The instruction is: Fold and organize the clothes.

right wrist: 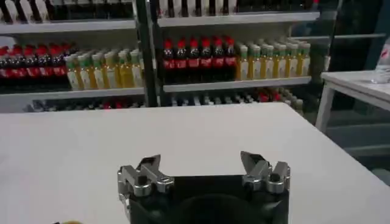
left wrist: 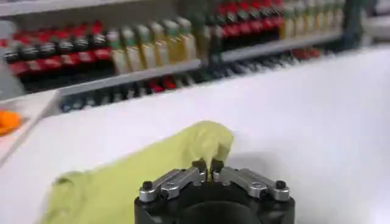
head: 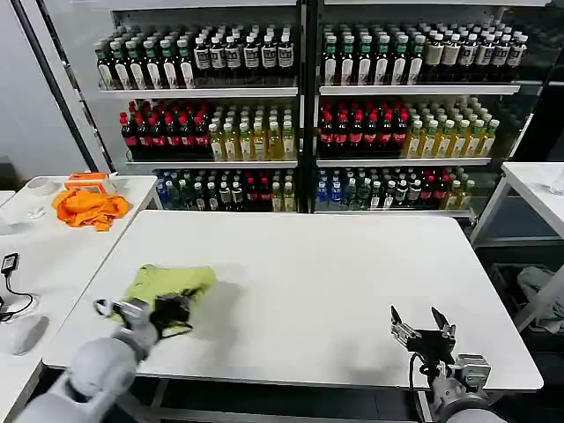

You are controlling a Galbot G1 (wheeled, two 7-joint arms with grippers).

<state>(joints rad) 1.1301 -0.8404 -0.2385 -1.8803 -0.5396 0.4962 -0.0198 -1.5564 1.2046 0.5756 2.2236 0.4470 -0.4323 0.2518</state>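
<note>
A: Where is the T-shirt found?

B: It is seen folded into a small bundle, held by the left gripper over the white tabletop, at about eight o'clock from the tabletop's middle, near the front edge on the robot's left. In the left wrist view the yellow-green cloth is spread just beyond the fingers, with one peak raised.

A: How is the left gripper held?

B: It is placed at the bundle's near edge, at six o'clock from the cloth. Its fingertips are pressed together with almost no gap, and they appear to be clenched on a fold of the T-shirt. The raised peak of cloth right at the tips is judged to come from that pinch, though the contact itself is partly hidden.

A: And the right gripper?

B: It is held above the front edge, at about four o'clock from the tabletop's middle, well apart from the T-shirt. Its fingers are spread wide with nothing between them, so it is judged to be kept ready while the left arm works.

A: How far along is the folding?

B: Much is judged done: the T-shirt is folded small and roughly squared. An orange cloth is left on the side table at ten o'clock, untouched.
</note>
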